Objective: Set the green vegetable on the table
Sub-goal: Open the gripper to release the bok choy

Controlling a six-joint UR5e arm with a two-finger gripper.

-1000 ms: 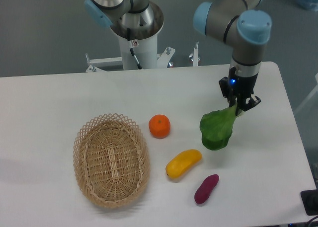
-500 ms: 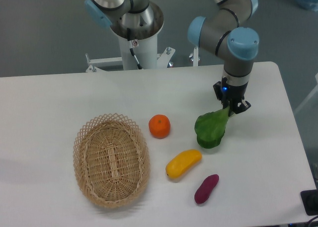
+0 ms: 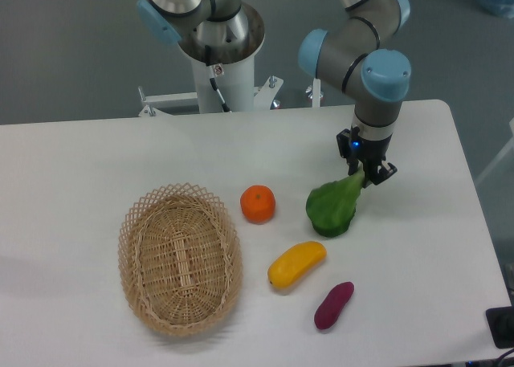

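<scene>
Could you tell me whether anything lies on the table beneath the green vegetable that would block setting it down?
Nothing visible does. The gripper holds the green vegetable by its stem over bare table. The orange sits to its left and the yellow vegetable nearer the camera, both apart from it.

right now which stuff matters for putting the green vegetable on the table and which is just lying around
In the job:
- green vegetable, held at its stem end
- gripper, jaws shut on that stem
- table

Just lying about:
- orange
- yellow vegetable
- purple vegetable
- wicker basket
</scene>
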